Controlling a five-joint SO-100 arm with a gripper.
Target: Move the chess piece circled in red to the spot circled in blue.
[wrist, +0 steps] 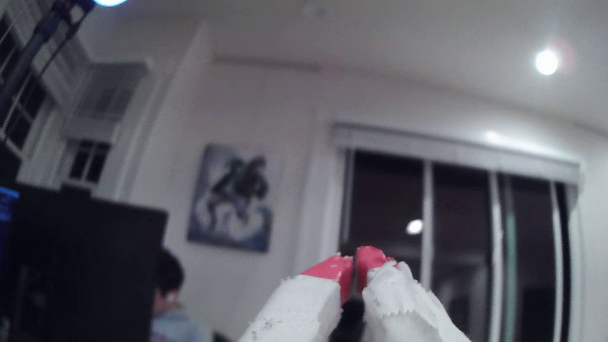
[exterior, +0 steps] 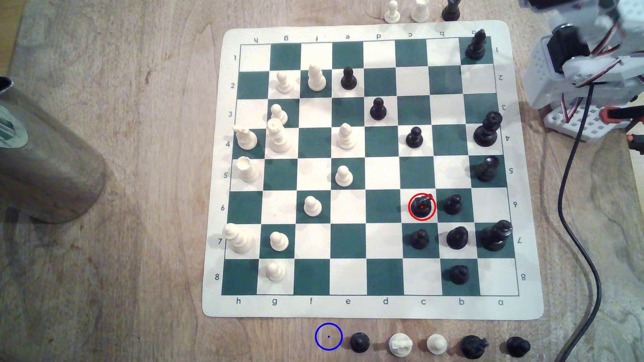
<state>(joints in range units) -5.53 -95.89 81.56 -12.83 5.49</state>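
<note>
The chess piece (exterior: 421, 206) is short, glossy black and ringed in red. It stands on a white square of the green-and-white board (exterior: 369, 306), toward the exterior view's right, with a black pawn (exterior: 453, 204) right beside it. The spot (exterior: 328, 336) is a blue ring with a centre dot on bare wood below the board's near edge. My arm (exterior: 592, 69) is folded at the exterior view's upper right, well away from the piece. In the wrist view my gripper (wrist: 354, 259) points up into the room, its red-tipped fingers (wrist: 332, 266) pressed together with nothing between them.
Several captured pieces stand in a row right of the blue ring, the nearest a black pawn (exterior: 359, 342). A black cable (exterior: 575, 215) runs down the exterior view's right. A metal cylinder (exterior: 41, 167) lies at the left. A person (wrist: 167, 286) sits in the room behind.
</note>
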